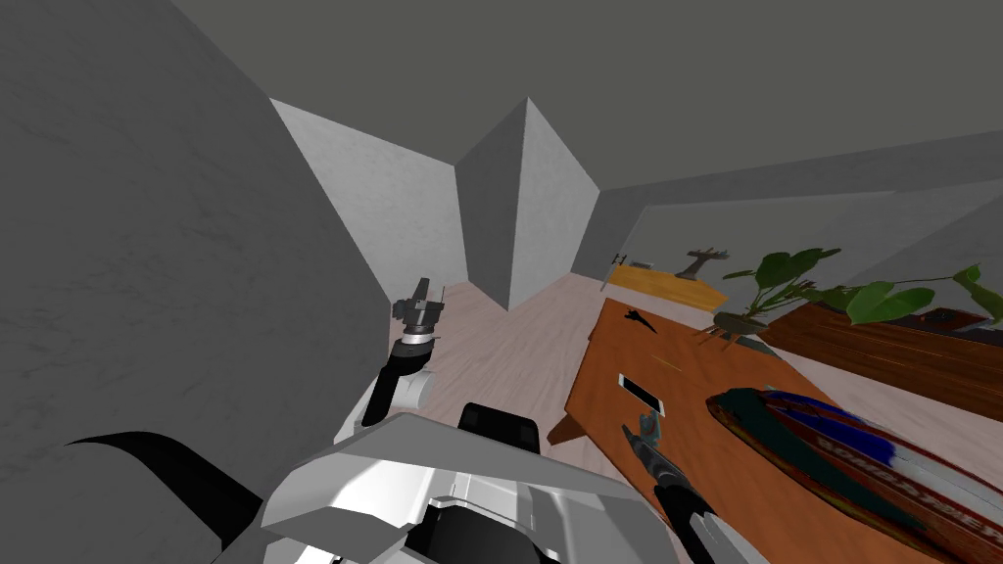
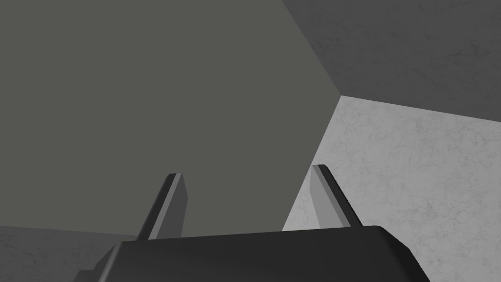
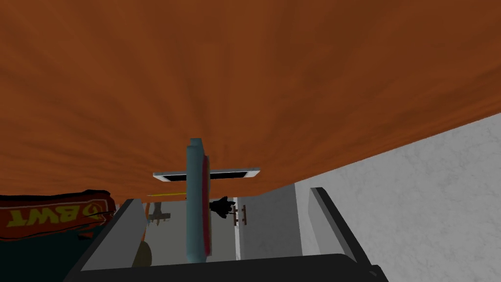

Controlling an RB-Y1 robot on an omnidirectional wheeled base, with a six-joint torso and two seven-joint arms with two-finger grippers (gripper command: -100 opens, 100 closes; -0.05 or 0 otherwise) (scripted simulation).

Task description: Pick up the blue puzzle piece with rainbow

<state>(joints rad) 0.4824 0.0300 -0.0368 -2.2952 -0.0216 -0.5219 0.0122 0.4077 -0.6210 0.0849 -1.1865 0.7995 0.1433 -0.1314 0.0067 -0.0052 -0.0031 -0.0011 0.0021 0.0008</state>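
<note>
The right pincer [image 3: 223,195] stood wide open astride the blue puzzle piece [image 3: 194,205], gripping nothing; closing on it seemed next.

Grey walls [image 1: 147,245] meet at a jutting corner above a pale floor [image 1: 490,352]; a reddish-brown wooden counter [image 1: 705,367] stands near green plants [image 1: 784,266].

The teal-blue puzzle piece [image 3: 197,196], red on one face, stands edge-on between the fingers [image 3: 329,215] of the right end effector [image 3: 222,195].
</note>
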